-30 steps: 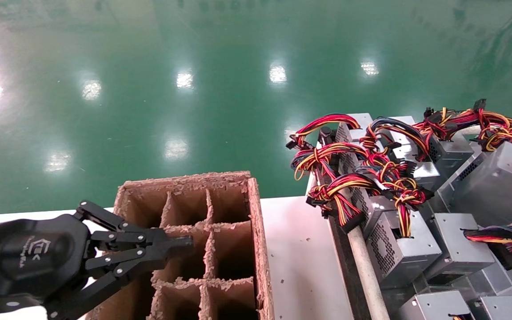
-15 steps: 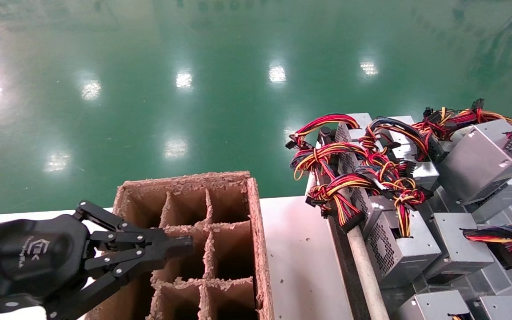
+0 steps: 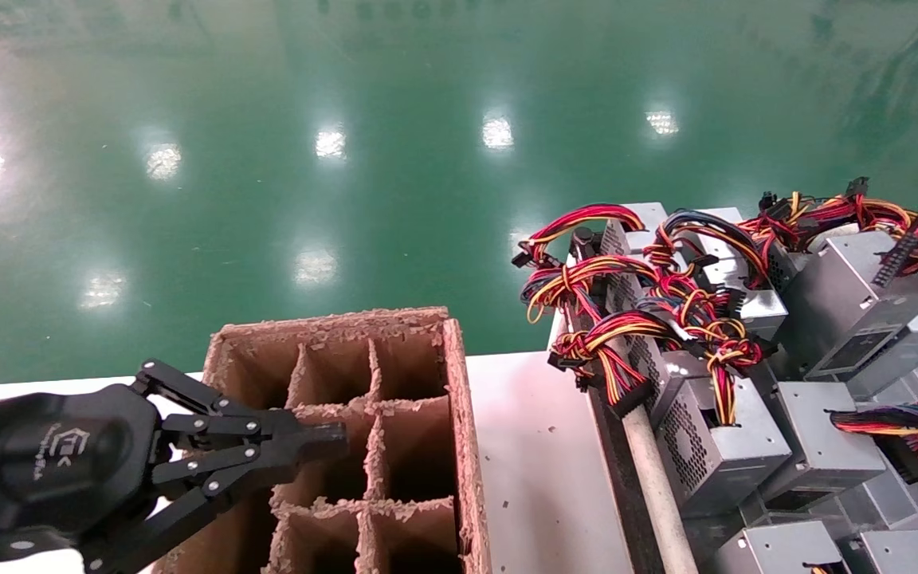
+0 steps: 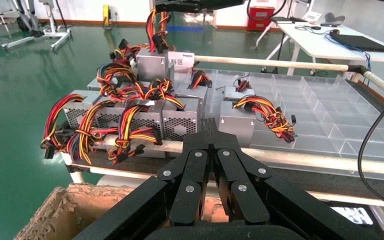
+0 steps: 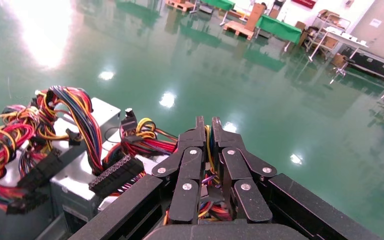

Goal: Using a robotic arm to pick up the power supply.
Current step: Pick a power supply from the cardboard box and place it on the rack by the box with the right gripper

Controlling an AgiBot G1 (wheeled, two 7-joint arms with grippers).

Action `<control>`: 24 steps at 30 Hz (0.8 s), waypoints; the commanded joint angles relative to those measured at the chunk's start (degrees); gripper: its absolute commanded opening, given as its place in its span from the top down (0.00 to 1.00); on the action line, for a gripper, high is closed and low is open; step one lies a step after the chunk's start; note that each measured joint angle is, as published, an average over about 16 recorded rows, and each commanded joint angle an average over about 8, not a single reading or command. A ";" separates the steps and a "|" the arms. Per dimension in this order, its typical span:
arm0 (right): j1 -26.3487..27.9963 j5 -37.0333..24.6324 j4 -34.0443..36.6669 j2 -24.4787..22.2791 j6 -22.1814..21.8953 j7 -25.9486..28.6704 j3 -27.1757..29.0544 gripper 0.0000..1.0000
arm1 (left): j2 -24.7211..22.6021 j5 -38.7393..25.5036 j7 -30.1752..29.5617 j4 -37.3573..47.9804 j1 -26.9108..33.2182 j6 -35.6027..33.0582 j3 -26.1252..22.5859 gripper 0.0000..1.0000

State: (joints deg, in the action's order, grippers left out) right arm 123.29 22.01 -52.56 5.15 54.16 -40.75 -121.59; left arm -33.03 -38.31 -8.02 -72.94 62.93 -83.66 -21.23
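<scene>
- The right claw (image 5: pixel 207 131) is pinched on the wire bundle (image 5: pixel 209 150) of one power supply (image 3: pixel 865 307), which hangs tilted above the other units in the tray at the robot's right.
- Judged from that, the pick looks mostly done: the unit seems clear of its neighbours; setting it down in the tray and letting go remains.
- The left claw (image 3: pixel 323 441) is pressed together, holding nothing, parked over the cardboard crate (image 3: pixel 459 399) on the pale worktop (image 3: pixel 539 462).
- Beyond lies a glossy green floor (image 3: pixel 395 159) with lamp reflections; the right wrist view shows distant benches.
</scene>
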 commanded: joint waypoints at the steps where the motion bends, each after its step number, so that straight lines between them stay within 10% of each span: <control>1: -1.33 2.82 -0.12 0.43 -0.05 -1.31 -0.61 1.00 | 0.00 0.00 0.00 0.00 0.00 0.00 0.00 1.00; 24: -17.23 24.75 7.94 10.17 8.70 -12.91 -0.77 1.00 | 0.01 0.01 0.01 0.00 0.00 0.01 -0.02 1.00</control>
State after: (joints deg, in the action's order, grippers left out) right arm 106.12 46.60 -44.88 15.21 62.65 -53.43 -122.46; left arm -33.02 -38.30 -8.02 -72.94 62.93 -83.65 -21.25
